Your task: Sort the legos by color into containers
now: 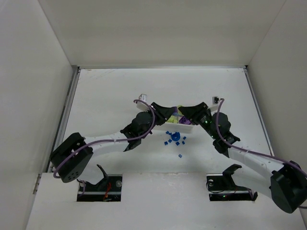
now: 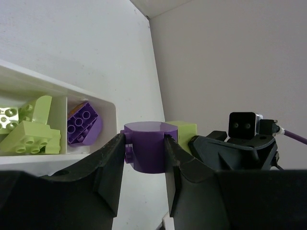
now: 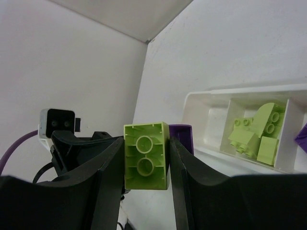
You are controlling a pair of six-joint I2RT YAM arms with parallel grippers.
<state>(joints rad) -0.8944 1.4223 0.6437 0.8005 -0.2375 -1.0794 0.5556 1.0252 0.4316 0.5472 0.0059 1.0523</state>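
My left gripper (image 2: 145,143) is shut on a purple block (image 2: 146,151). My right gripper (image 3: 146,148) is shut on a lime-green block (image 3: 146,155), hollow underside towards the camera. The two blocks are held against each other above the table, beside the end of the white tray (image 2: 103,101). I cannot tell if they are joined. The tray holds lime-green blocks (image 2: 26,130) in one compartment and a purple block (image 2: 84,125) in the end one. From above, both grippers (image 1: 170,114) (image 1: 186,113) meet over the tray (image 1: 184,126). Several tiny blue cubes (image 1: 169,142) and a round blue piece (image 1: 175,136) lie in front of it.
White walls enclose the table (image 1: 110,96) on three sides. A small dark object (image 1: 217,100) sits at the back right and a small white camera on the left arm. The tray's third compartment (image 3: 211,120) shows nothing in it.
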